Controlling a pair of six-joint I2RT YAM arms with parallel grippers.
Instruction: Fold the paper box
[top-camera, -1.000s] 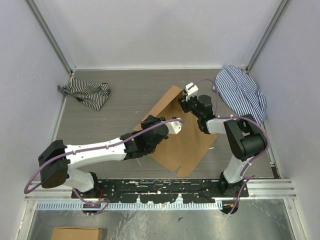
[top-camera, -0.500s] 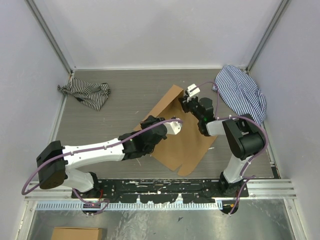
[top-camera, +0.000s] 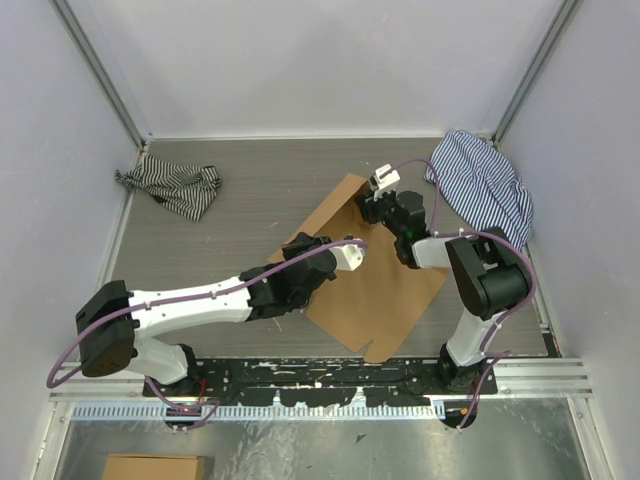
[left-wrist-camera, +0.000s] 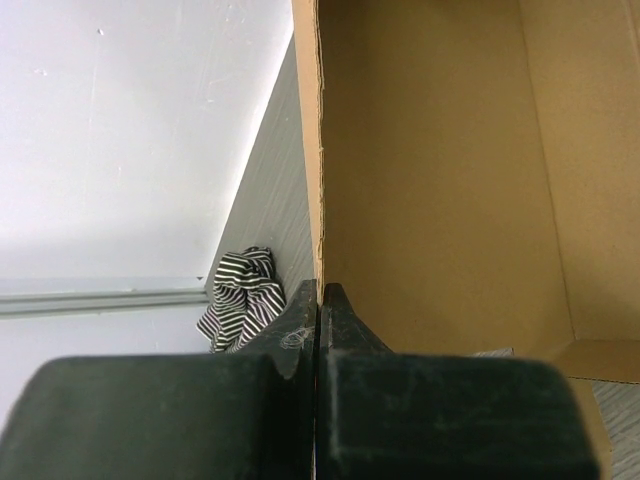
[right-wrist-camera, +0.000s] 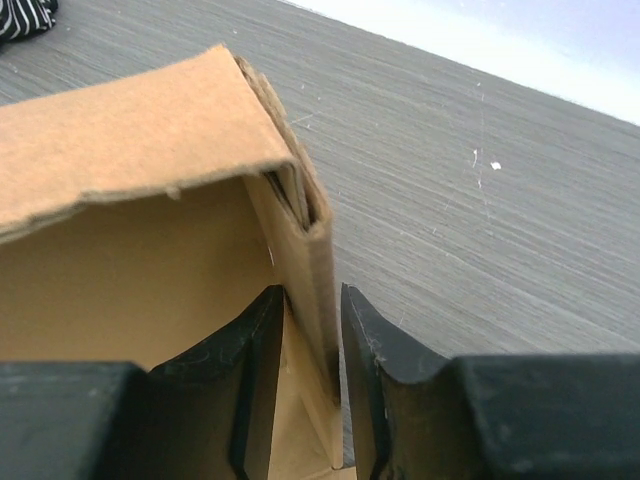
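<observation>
Grey wood-grain desk (top-camera: 250, 190), white walls round it. The paper box (top-camera: 385, 290) is plain brown cardboard, near the desk's middle between the two arms. It stands opened up, with a long raised wall running from the left fingers to the far corner at the right fingers.

Big blue-and-white striped cloth (top-camera: 480, 190) at the far right of the desk, just beside the right arm and apart from the box. Smaller black-and-white striped cloth (top-camera: 170, 185) bunched at the far left, well apart from the box. It also shows in the left wrist view (left-wrist-camera: 240, 295), past the cardboard edge.

Left arm reaches across from the near left. The left fingers (top-camera: 348, 256) sit at the box's left side. In the wrist view the left fingers (left-wrist-camera: 330, 310) are pressed fully together, with the thin edge of an upright box (left-wrist-camera: 430, 180) panel pinched in the seam.

The right fingers (top-camera: 372, 205) are at the raised far corner. In the wrist view the right fingers (right-wrist-camera: 262, 330) stand part open, one on each side of a doubled-over box (right-wrist-camera: 130, 150) wall. There is a slim gap on the right finger's side, so no firm clamp.
</observation>
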